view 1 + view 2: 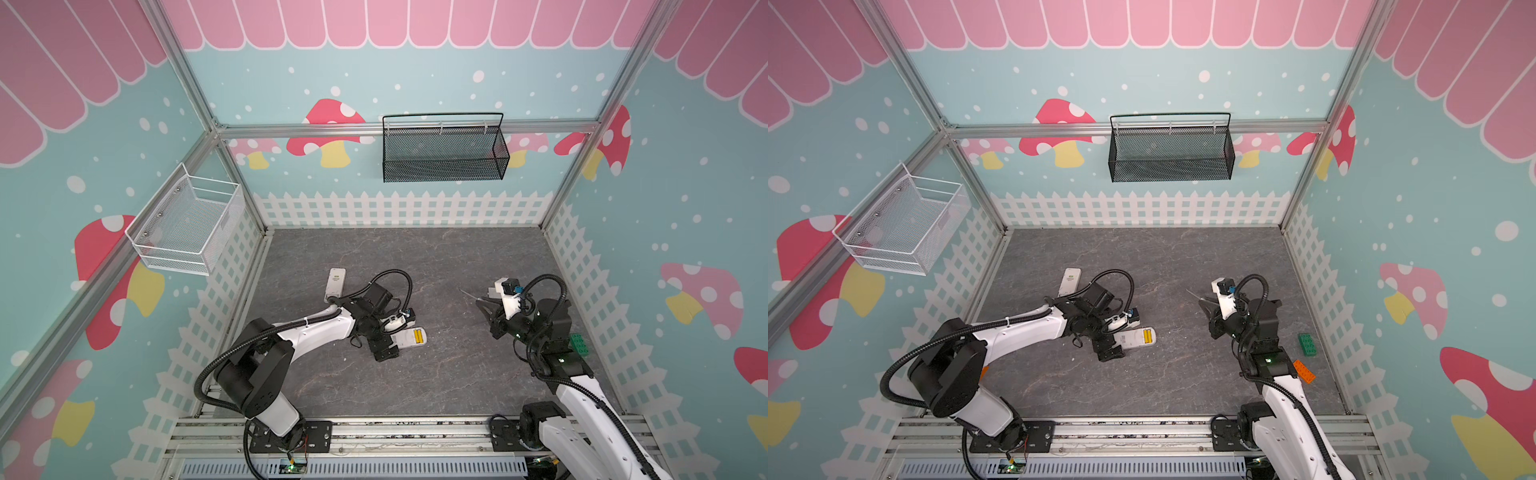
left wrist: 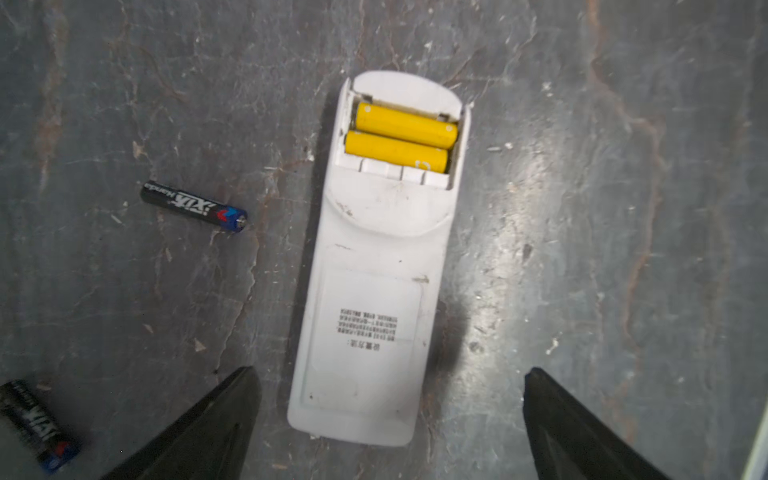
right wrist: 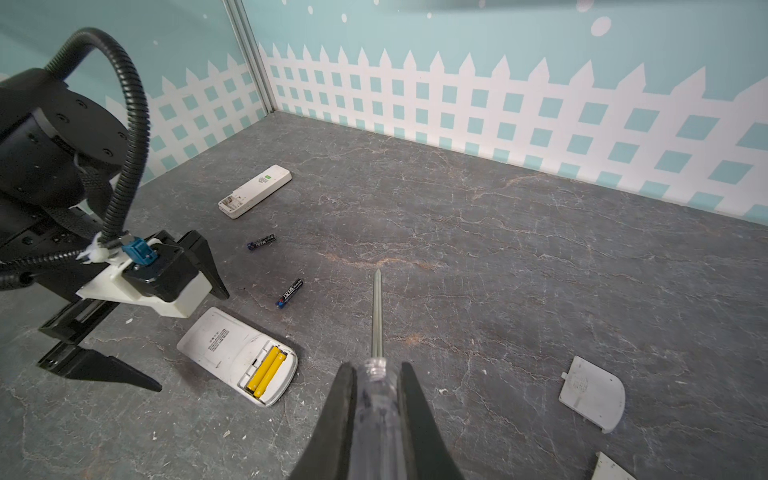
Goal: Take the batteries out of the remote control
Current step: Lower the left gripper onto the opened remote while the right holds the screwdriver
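The white remote control (image 2: 374, 291) lies face down on the grey table with its compartment uncovered. Two yellow batteries (image 2: 405, 124) sit side by side inside it. Two black batteries (image 2: 193, 206) (image 2: 37, 424) lie loose on the table beside it. My left gripper (image 2: 390, 372) is open. Its fingers stand wide on either side of the remote's closed end without touching it. In both top views this gripper (image 1: 395, 334) is over the remote (image 1: 411, 337). My right gripper (image 3: 376, 368) is shut on a clear-handled screwdriver (image 3: 377, 316), held off to the right, its tip pointing over bare table.
A second white remote (image 3: 255, 191) lies farther back on the left. Two loose grey covers (image 3: 592, 399) (image 3: 611, 467) lie on the right. A green brick (image 1: 1307, 345) and an orange brick (image 1: 1304, 371) sit near the right wall. A black basket (image 1: 444, 153) and a white basket (image 1: 187, 224) hang on the walls.
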`<action>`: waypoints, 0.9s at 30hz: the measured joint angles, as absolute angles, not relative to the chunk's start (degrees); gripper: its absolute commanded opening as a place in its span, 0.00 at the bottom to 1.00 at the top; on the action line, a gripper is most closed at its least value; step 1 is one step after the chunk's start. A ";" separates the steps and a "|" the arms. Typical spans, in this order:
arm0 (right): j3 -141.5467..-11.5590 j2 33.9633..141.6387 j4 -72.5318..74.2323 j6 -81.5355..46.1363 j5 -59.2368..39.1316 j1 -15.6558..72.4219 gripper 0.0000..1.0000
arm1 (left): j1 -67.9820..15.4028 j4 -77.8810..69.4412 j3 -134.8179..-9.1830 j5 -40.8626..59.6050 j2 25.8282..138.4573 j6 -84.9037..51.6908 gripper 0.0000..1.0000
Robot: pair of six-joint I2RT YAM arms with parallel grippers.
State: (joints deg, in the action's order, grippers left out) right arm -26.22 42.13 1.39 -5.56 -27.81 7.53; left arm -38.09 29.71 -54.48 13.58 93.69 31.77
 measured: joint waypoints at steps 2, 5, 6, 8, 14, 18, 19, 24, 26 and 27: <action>-26.13 42.13 1.43 -5.52 -27.86 7.68 0.00 | -38.70 29.10 -54.65 11.14 95.09 32.34 0.99; -25.65 42.15 1.63 -5.32 -27.81 8.51 0.00 | -40.23 28.34 -54.70 8.12 96.47 33.39 1.00; -25.52 42.24 1.65 -5.13 -27.83 9.02 0.00 | -40.51 28.16 -54.70 7.60 96.73 33.56 0.99; -25.43 42.74 1.63 -4.67 -27.81 10.15 0.00 | -41.28 28.01 -55.16 6.57 97.56 33.91 0.99; -25.39 44.97 1.28 -2.42 -26.83 12.56 0.00 | -43.31 28.05 -59.27 4.64 100.73 34.89 0.92; -25.43 46.11 -0.14 0.40 -26.48 13.52 0.00 | -43.92 28.47 -60.60 4.45 101.86 35.42 0.85; -25.43 46.52 -0.47 1.19 -26.52 13.85 0.00 | -43.94 28.49 -60.60 4.45 101.86 35.66 0.84; -26.74 50.85 -2.81 5.28 -28.42 15.14 0.00 | -43.83 28.80 -60.80 4.73 102.08 36.77 0.80; -28.29 53.58 -4.23 7.44 -30.20 15.14 0.00 | -43.79 29.71 -61.58 5.19 102.63 37.15 0.78; -28.99 54.63 -4.75 8.40 -31.07 15.14 0.00 | -43.75 30.17 -62.00 5.39 102.91 37.39 0.78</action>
State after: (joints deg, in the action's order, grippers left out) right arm -28.99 54.63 -4.75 8.40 -31.07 15.14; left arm -43.75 30.17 -62.00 5.39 102.91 37.39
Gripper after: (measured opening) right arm 0.159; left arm 0.791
